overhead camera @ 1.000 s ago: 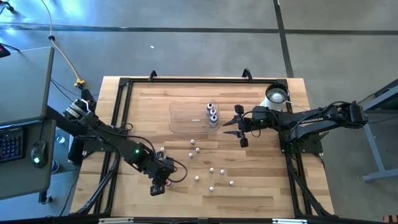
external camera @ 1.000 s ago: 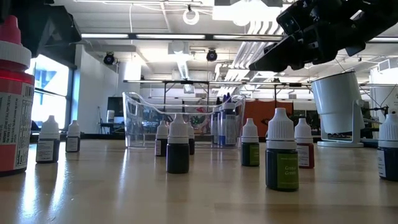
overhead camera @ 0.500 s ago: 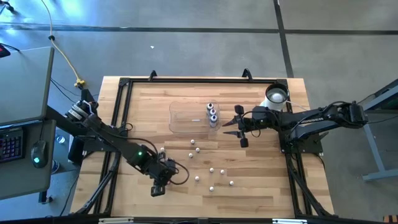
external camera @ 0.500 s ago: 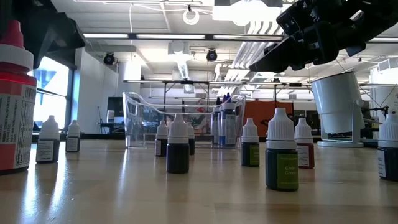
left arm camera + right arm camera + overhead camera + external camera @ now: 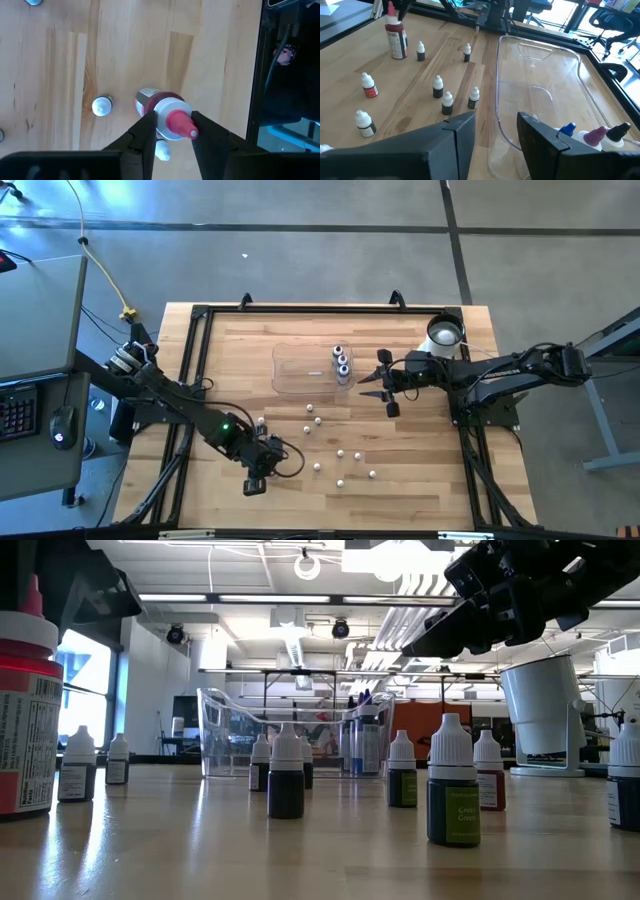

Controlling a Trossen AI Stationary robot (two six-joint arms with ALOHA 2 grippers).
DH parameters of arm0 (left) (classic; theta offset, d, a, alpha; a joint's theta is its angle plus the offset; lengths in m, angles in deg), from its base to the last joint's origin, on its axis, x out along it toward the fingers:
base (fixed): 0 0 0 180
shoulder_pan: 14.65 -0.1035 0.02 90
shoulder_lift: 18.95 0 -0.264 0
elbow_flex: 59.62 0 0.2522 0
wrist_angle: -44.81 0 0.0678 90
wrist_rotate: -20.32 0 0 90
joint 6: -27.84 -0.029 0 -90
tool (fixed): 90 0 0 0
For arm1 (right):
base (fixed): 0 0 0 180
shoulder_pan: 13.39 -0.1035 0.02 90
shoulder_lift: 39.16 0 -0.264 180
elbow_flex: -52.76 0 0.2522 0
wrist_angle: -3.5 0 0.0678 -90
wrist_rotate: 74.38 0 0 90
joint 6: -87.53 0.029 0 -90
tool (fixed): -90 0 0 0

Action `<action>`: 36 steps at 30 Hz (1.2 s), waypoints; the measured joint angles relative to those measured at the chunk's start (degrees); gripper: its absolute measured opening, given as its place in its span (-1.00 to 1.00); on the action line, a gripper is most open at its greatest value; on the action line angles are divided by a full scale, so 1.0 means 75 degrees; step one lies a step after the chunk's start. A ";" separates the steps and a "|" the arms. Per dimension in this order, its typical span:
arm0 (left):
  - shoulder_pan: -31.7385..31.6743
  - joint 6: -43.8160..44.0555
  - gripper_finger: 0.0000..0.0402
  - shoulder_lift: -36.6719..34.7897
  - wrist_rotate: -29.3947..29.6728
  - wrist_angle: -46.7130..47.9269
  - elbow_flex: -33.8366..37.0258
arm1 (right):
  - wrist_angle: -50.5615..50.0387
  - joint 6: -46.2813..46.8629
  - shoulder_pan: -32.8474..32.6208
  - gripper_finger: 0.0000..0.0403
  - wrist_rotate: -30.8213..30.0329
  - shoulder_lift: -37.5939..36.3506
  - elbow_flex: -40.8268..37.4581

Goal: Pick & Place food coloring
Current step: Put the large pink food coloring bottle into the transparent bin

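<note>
Several small food coloring bottles (image 5: 340,455) stand scattered on the wooden table (image 5: 420,480), three more in the clear tray (image 5: 295,370), while the left gripper (image 5: 170,137) pinches a larger red bottle (image 5: 162,112) and the right gripper (image 5: 383,385) hovers spread beside the tray.

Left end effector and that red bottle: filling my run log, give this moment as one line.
left end effector: fingers astride red bottle, grip unclear | right end effector: open beside tray | small bottles: loose on table
</note>
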 joint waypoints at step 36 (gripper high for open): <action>-0.0004 -0.0023 -0.76 -0.0009 -0.0093 -0.0105 -0.0012 | 0.0004 0.0001 0.0000 -0.32 0.0003 0.0000 0.0000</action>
